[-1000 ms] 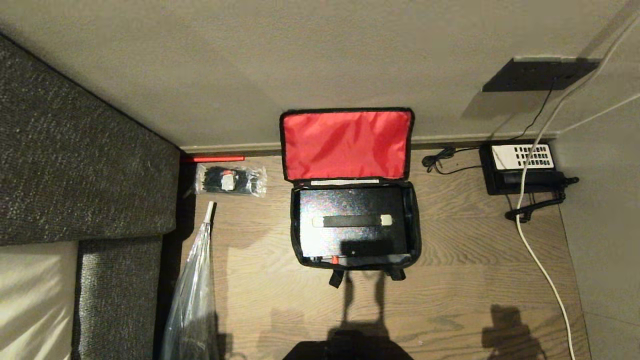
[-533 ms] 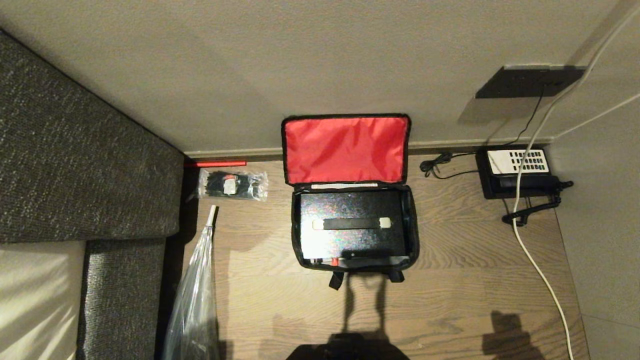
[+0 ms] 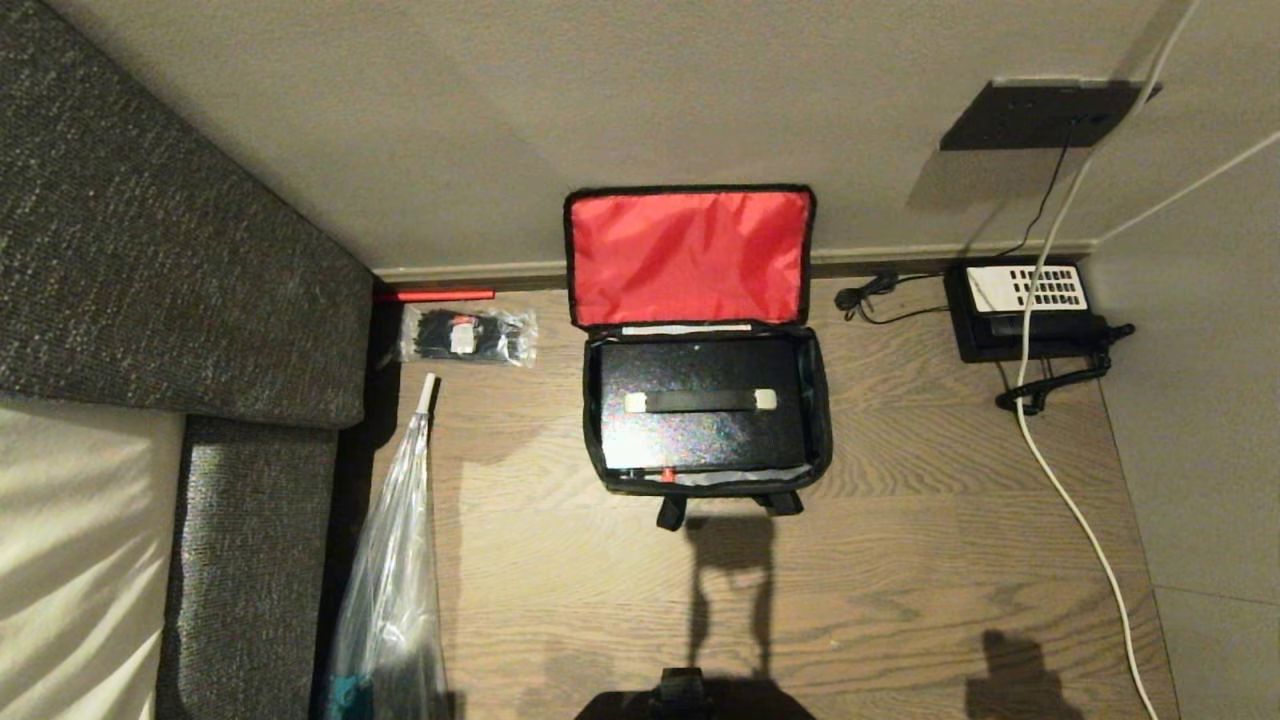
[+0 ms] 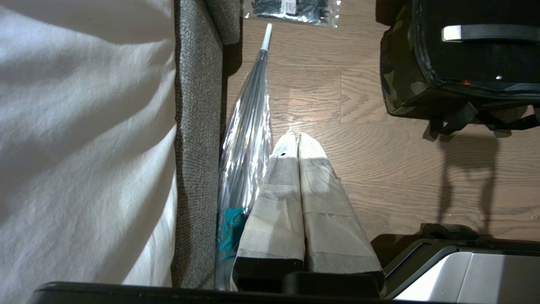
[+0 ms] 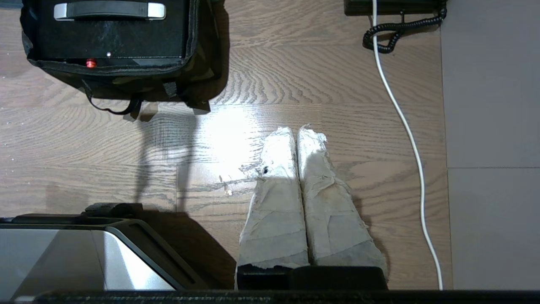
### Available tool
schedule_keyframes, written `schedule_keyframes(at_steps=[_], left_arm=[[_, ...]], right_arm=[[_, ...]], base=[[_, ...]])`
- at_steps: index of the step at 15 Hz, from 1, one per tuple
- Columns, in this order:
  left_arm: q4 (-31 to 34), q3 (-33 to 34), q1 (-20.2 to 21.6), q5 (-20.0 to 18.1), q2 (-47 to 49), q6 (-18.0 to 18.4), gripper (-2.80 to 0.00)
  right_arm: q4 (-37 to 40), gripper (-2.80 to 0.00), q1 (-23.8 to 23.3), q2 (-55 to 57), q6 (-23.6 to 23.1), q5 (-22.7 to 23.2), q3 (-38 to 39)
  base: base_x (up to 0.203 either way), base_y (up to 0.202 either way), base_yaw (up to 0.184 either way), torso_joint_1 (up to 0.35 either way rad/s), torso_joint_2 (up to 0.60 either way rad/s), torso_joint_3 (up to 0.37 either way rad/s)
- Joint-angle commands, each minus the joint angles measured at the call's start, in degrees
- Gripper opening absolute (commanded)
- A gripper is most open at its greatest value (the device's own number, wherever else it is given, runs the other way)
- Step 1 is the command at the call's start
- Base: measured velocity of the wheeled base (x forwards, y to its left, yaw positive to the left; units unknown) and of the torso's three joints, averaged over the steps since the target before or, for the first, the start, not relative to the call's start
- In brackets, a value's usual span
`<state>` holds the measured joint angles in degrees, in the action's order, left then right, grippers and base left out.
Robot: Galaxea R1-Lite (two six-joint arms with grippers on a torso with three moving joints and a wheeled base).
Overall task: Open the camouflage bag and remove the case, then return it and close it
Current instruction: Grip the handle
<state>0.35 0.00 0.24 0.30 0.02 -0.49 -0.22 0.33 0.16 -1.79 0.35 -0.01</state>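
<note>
On the wooden floor, close against the wall, the camouflage bag sat with its lid thrown back, the red lining leaning upright against the wall. The case lay flat inside the bag, its black strap handle running between two pale end tabs and facing up. Neither arm showed in the head view.

The left gripper hung above the floor on the bag's left, just beside a folded clear umbrella that lay along the grey sofa; its taped fingers were pressed together with nothing between them. The right gripper hung above bare floor on the bag's right, well apart from it, with its taped fingers likewise pressed together on nothing.

A clear packet of black ties lay near the wall to the left of the bag. To the right, a black desk phone stood by the wall, and a white cable trailed across the floor past it.
</note>
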Motion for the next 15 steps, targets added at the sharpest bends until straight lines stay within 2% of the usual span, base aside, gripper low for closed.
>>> schedule_keyframes(at_steps=[1,15], left_arm=[[0.0,0.2,0.1,0.0,0.0,-0.1,-2.80],[-0.1,0.2,0.0,0.0,0.0,0.0,-2.80]], right_arm=[[0.0,-2.80,0.0,0.2,-0.1,0.1,0.0],[0.0,-2.80,0.0,0.2,-0.1,0.0,-0.1]], base=[[0.000,0.000,0.000,0.000,0.00,0.000],[0.000,0.000,0.000,0.000,0.00,0.000]])
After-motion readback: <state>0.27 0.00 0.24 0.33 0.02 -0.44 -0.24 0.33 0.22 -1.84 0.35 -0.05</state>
